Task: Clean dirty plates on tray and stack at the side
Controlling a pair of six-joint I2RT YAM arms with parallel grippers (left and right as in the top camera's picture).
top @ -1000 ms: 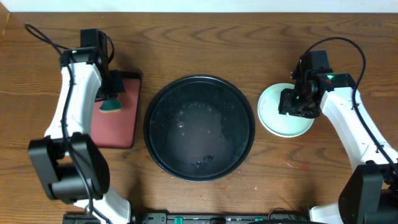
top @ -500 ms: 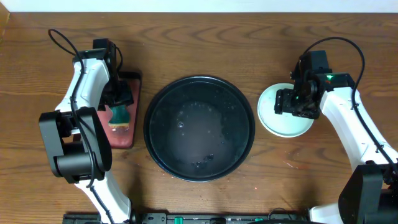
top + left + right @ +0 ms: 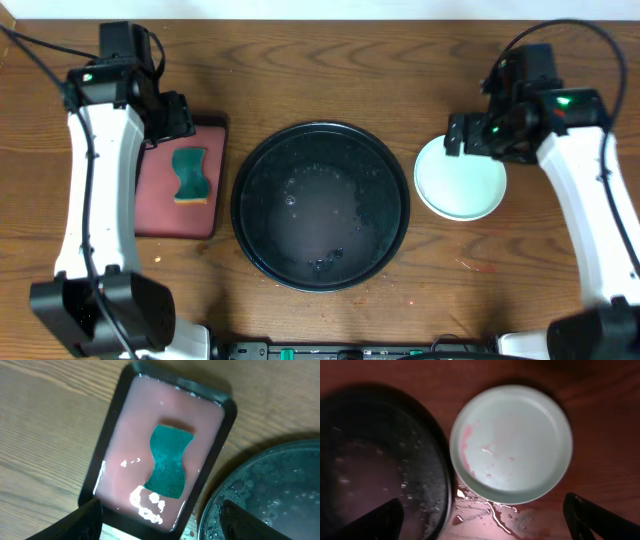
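Note:
The round black tray (image 3: 255, 160) sits mid-table, wet and holding no plates; its rim also shows in the left wrist view (image 3: 220, 505) and the right wrist view (image 3: 442, 475). A pale mint plate (image 3: 460, 180) lies on the table just right of it, with a faint pink smear near its left rim (image 3: 466, 442). Whether other plates lie under it I cannot tell. My right gripper (image 3: 472, 135) (image 3: 485, 527) hovers open above the plate's far edge, holding nothing. My left gripper (image 3: 168, 115) (image 3: 162, 530) hangs open and empty over the red tray's far end.
A red rectangular tray (image 3: 165, 205) (image 3: 130, 435) lies left of the black tray, with a green sponge (image 3: 190, 173) (image 3: 169, 462) resting loose on it. Water is pooled on the wood (image 3: 492, 510) between plate and black tray.
The left gripper opened and let the sponge go onto the red tray, then lifted back. The right gripper opened wide and rose off the mint plate.

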